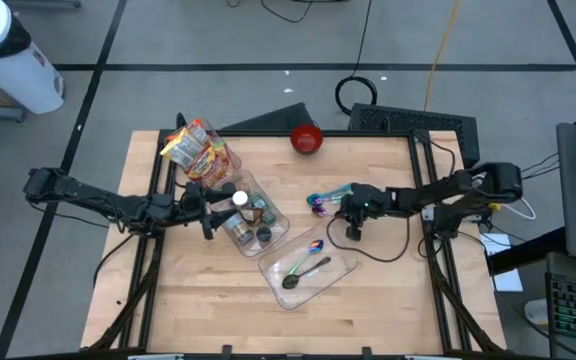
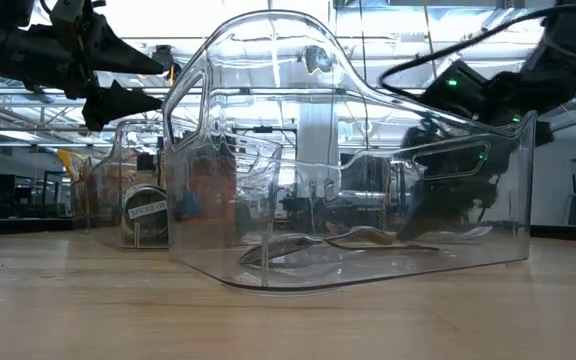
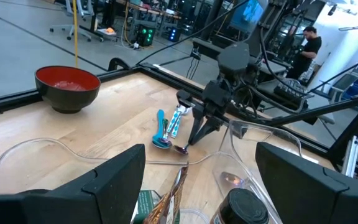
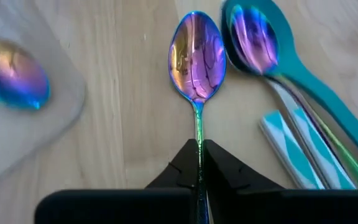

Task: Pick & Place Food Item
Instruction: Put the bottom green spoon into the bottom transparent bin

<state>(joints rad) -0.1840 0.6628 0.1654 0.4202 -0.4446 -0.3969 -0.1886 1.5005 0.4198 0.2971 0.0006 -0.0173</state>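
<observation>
An iridescent spoon [image 4: 196, 56] lies on the wooden table [image 1: 388, 290], right of centre, and my right gripper [image 4: 199, 149] is shut on its handle. Beside it lie teal spoons [image 4: 303, 118]. My left gripper [image 3: 207, 186] hangs open and level over a clear bin [image 1: 253, 215] holding jars, touching nothing. A snack bag [image 1: 200, 150] stands in another clear bin at the far left. A third clear bin [image 1: 308, 265] near the table's middle holds two spoons. My right gripper pinches the spoon's thin handle [image 4: 198, 134] between its two fingertips, a little behind the bowl. The fingers slant down from the table's right side and lie along the handle. The bowl [image 3: 180, 149] points toward the table's left and rests on the wood.
A red bowl [image 1: 307, 138] stands at the table's far edge. The teal spoons [image 1: 320, 200] lie just beyond the held spoon. The spoon bin's clear wall [image 2: 368, 200] fills the low view. Bare wood shows along the near edge and at the right.
</observation>
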